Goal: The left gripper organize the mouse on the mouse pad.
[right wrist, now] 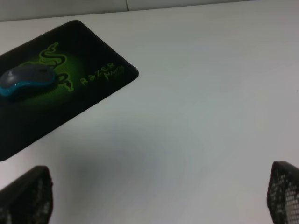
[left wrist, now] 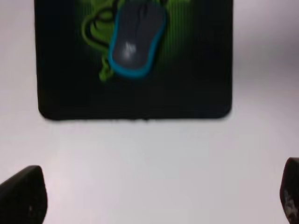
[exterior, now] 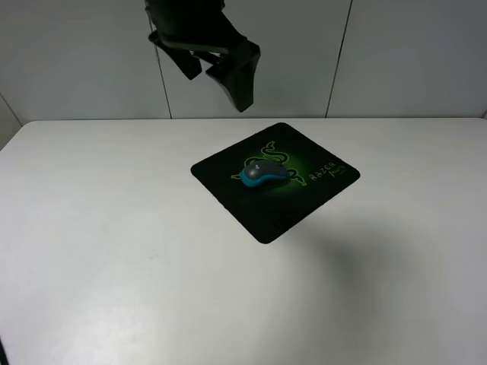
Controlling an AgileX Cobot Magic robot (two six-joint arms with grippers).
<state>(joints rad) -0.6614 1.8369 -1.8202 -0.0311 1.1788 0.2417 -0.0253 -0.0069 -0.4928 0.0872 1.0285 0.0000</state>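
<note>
One mouse [exterior: 264, 174] sits on the Razer mouse pad [exterior: 262, 220], lying over the green snake logo [right wrist: 55, 59] near the pad's middle, with the green lettering just beside it toward the pad's right-hand corner. The pad lies turned like a diamond on the white counter [exterior: 114, 266], well behind the counter's centre and with its far corner almost at the back edge. With the mouse resting wholly within the pad's border, the task looks done or nearly so.

The left gripper [exterior: 228, 72] hangs high above the counter's far edge, apart from both pad and mouse. Its wrist view shows the two fingertips [left wrist: 23, 196] at opposite margins of the picture with bare counter between them, so its jaws stand wide and hold nothing, which fits a hand that has let go and lifted off.

The right gripper [right wrist: 159, 198] also shows its jaws spread wide and empty. It looks across bare counter toward the pad from a distance, apparently parked out of the way because the job belongs to the other arm.
</note>
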